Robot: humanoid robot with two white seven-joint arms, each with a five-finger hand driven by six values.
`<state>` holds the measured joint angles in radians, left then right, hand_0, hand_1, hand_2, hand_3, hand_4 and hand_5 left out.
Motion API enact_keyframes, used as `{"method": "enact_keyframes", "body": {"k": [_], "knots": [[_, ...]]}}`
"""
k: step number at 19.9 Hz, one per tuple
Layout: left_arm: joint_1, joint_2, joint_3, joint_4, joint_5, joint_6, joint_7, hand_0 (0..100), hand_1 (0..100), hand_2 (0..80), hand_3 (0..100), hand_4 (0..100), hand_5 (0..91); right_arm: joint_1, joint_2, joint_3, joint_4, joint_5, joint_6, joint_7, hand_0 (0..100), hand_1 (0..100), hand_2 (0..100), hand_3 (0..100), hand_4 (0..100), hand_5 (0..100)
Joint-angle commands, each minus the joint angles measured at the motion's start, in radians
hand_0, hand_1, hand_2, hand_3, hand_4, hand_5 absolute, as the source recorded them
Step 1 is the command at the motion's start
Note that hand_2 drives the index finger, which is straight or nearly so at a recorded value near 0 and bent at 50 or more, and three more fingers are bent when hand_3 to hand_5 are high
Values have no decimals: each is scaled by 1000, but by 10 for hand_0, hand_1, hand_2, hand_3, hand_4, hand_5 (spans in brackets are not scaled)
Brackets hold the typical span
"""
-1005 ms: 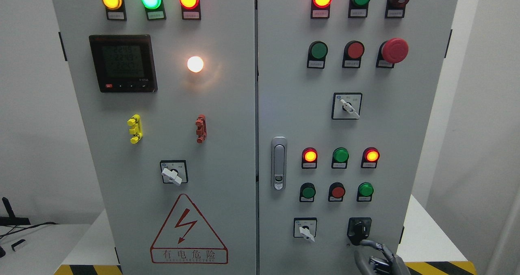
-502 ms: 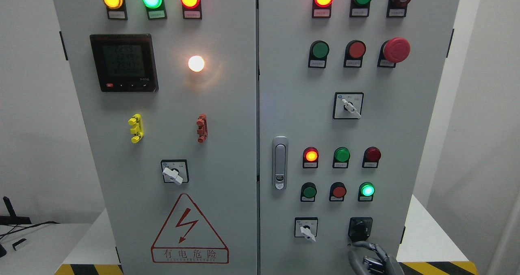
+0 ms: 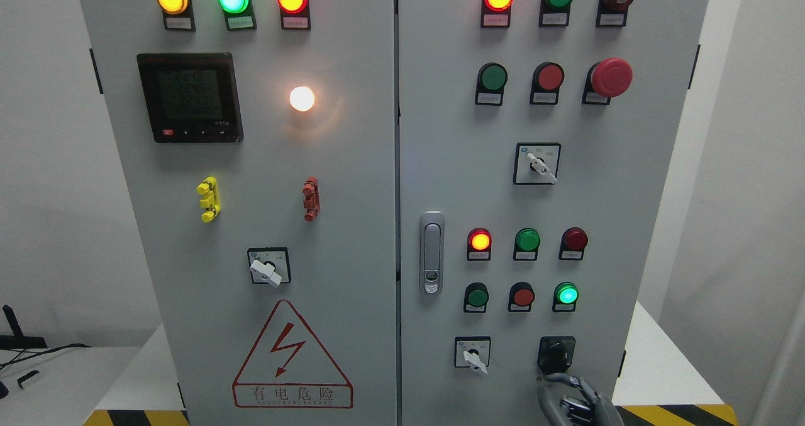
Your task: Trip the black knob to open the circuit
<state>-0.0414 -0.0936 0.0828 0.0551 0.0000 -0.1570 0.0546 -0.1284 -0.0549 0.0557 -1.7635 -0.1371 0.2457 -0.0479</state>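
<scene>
The black knob sits at the lower right of the frame, on the right-hand door of the grey cabinet, to the right of a small white-handled selector and below a lit green lamp. It is a small rotary switch on a square black plate, its grip bar standing roughly upright.

By its look it is hard moulded plastic, rigid and fixed to the panel, so weight does not matter. What likely counts is the detent: such a switch probably resists, then snaps over. The smooth plastic may slip under a loose pinch. The best hold is probably across the flat sides of the raised bar, thumb on one face and a finger on the other, twisting about the knob's axis rather than pushing into the door.

The right hand shows at the bottom edge just under the knob. Its grey fingers curl upward towards the plate and appear to hold nothing; whether a fingertip touches the knob's lower edge cannot be told. The left hand is out of view.

The cabinet is the only container here. Both doors are shut and the silver latch lies flush near the centre seam, so its contents are hidden. It stands on a white worktop with a yellow-and-black striped edge.
</scene>
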Motion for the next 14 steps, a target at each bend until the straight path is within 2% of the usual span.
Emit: {"method": "enact_keyframes", "body": {"k": [1,14], "knots": [[0,0,0,0,-31,1,1,120,389,0,0,0,0,9,-6,-11,7,5,1,0,391,616,317,1000,1000,926],[0,0,0,0,-31,1,1,120,389,0,0,0,0,29,-10,-51,10,8,-5,3,398,615,316,1000,1000,925]]}}
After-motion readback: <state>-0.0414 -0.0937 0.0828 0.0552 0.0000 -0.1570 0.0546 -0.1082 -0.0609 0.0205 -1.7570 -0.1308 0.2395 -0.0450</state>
